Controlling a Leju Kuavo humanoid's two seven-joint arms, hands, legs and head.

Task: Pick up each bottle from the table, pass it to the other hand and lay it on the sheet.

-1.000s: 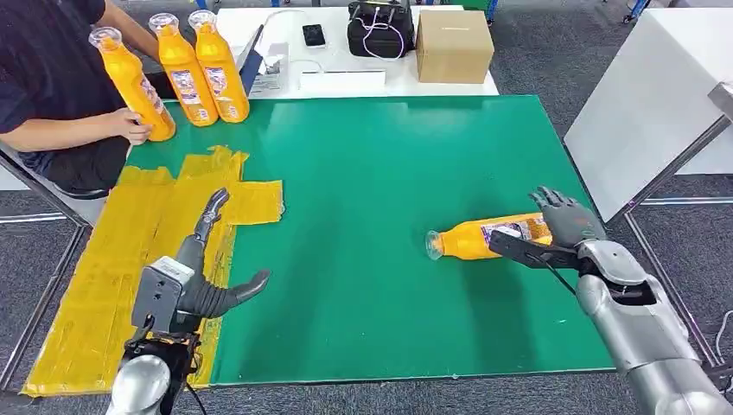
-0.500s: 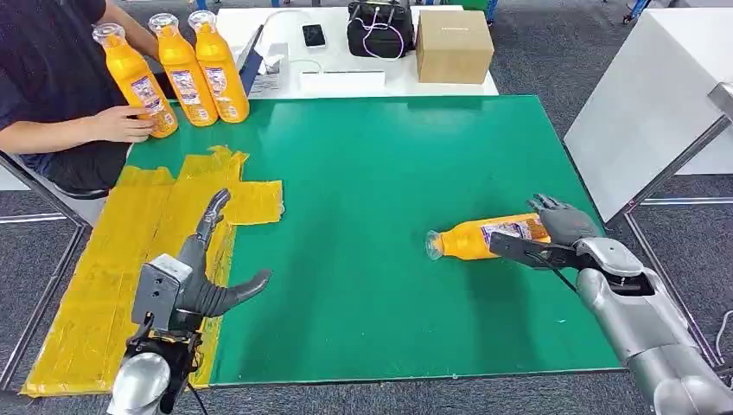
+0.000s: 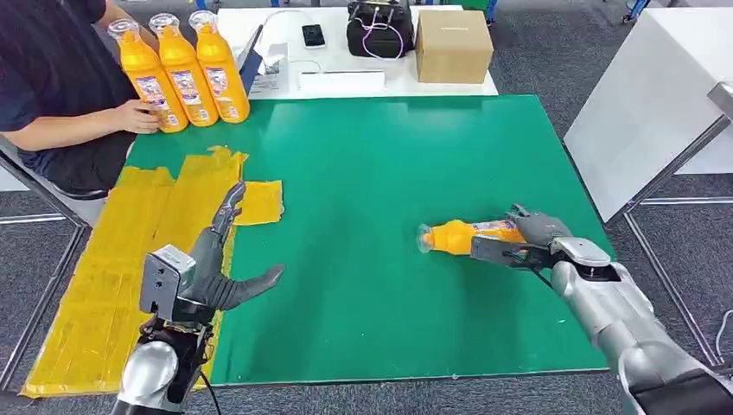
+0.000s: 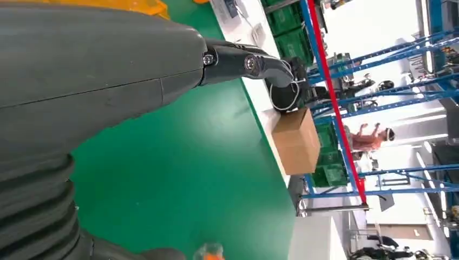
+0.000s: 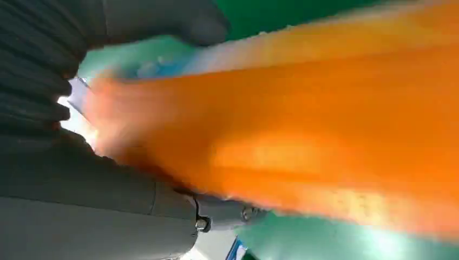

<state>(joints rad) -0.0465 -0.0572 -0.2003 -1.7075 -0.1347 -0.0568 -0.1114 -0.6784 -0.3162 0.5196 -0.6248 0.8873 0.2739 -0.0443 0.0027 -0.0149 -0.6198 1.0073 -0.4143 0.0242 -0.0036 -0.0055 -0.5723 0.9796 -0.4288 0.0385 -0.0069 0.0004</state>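
An orange bottle (image 3: 454,235) lies on its side over the right half of the green mat (image 3: 372,156), cap end pointing left. My right hand (image 3: 529,238) grips its base end, thumb on the near side and fingers over the far side. Up close in the right wrist view, the blurred bottle (image 5: 303,135) runs across my right hand (image 5: 108,173). My left hand (image 3: 220,268) hovers open, fingers spread, over the edge of the yellow sheet (image 3: 130,251) at the left. In the left wrist view my left hand (image 4: 97,70) holds nothing.
Three more orange bottles (image 3: 183,69) stand at the mat's far left corner, with a person's hand (image 3: 138,117) on the leftmost one. Behind the mat, a white table carries a cardboard box (image 3: 454,45) and a black bag (image 3: 380,28). A white table (image 3: 657,95) stands at the right.
My right hand has closed on the bottle and shifted it a little left. My left hand has moved slightly right and forward. The person has stood the tilted bottle beside the other two.
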